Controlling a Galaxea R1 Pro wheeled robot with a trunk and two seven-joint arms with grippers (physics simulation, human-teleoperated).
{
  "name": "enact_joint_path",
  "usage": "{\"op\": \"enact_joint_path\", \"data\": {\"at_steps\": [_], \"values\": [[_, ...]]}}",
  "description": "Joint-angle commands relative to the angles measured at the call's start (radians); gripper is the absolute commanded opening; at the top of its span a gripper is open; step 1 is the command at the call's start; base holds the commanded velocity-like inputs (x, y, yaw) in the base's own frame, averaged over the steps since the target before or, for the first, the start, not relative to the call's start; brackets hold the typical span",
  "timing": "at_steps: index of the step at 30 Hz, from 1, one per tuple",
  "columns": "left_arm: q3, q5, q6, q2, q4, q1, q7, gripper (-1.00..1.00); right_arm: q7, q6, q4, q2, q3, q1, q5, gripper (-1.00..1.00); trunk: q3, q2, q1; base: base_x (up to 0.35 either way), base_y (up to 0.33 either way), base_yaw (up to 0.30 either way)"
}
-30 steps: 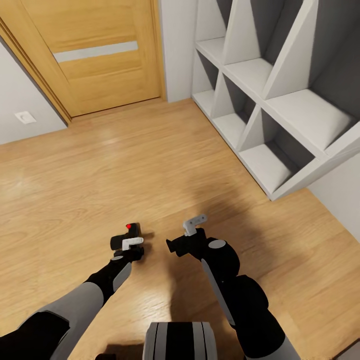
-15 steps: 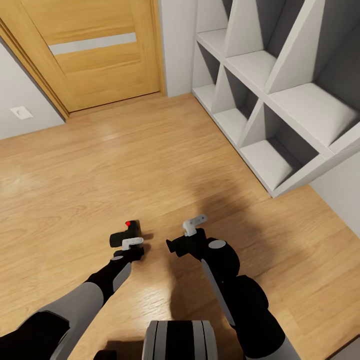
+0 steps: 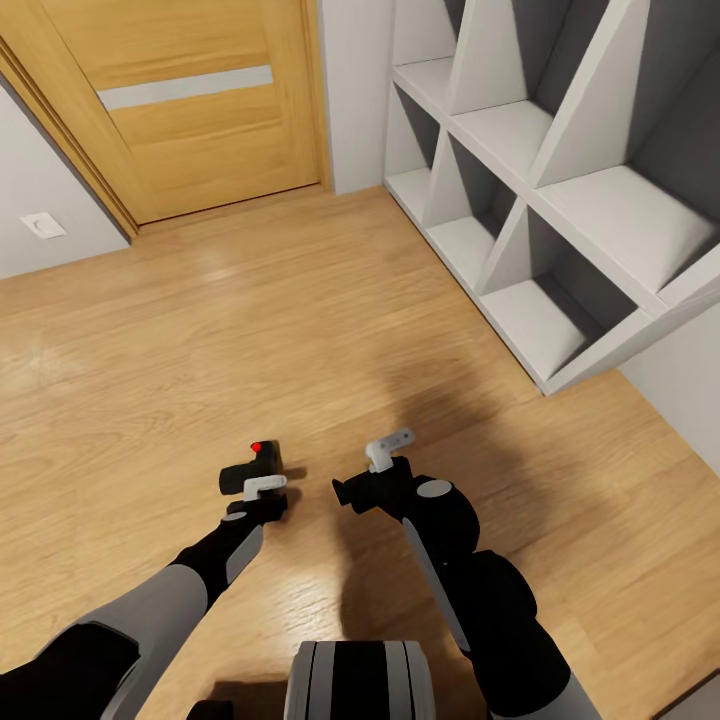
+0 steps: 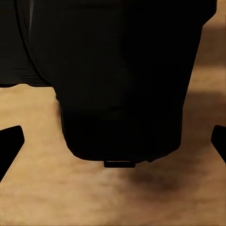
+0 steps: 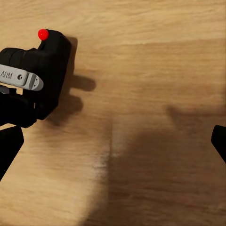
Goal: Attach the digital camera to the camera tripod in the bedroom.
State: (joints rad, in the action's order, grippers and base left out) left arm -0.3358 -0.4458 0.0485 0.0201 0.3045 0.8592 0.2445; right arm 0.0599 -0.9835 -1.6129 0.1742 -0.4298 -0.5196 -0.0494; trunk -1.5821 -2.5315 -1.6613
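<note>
The digital camera [image 3: 248, 470], small and black with a red button on top, rests on the light wood floor [image 3: 250, 330], and my left gripper [image 3: 256, 480] is open around it. The gripper's white bracket [image 3: 265, 487] lies across its side. In the left wrist view the camera's black body [image 4: 122, 80] looms close on the floor. The right wrist view has the camera [image 5: 49, 66] with my left gripper open around it. Beside it, my right gripper [image 3: 388, 448] stands open with nothing in it. The camera tripod is out of view.
A wooden door [image 3: 190, 100] stands shut ahead at the left, with a wall outlet [image 3: 42, 225] beside it. A white shelving unit [image 3: 560, 200] with slanted dividers runs along the right wall. Open floor lies between them.
The head view shifted slightly earlier and has been steady since. Both arms and the camera on the floor keep the same pose.
</note>
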Motion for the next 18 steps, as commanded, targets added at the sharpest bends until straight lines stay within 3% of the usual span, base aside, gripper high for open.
{"op": "enact_joint_path", "data": {"at_steps": [1,18], "values": [[-0.008,-0.006,0.005,-0.001,0.002,0.0,0.008,1.0,0.006,-0.005,-0.001,0.0,0.0,0.0,-0.006,1.0,-0.001,0.0,0.0,0.0,0.0,0.0],[-0.01,-0.005,-0.004,-0.002,0.002,-0.001,0.043,1.0,0.007,-0.004,-0.001,0.0,0.0,0.001,-0.006,1.0,-0.001,0.0,0.0,0.0,0.0,0.0]]}}
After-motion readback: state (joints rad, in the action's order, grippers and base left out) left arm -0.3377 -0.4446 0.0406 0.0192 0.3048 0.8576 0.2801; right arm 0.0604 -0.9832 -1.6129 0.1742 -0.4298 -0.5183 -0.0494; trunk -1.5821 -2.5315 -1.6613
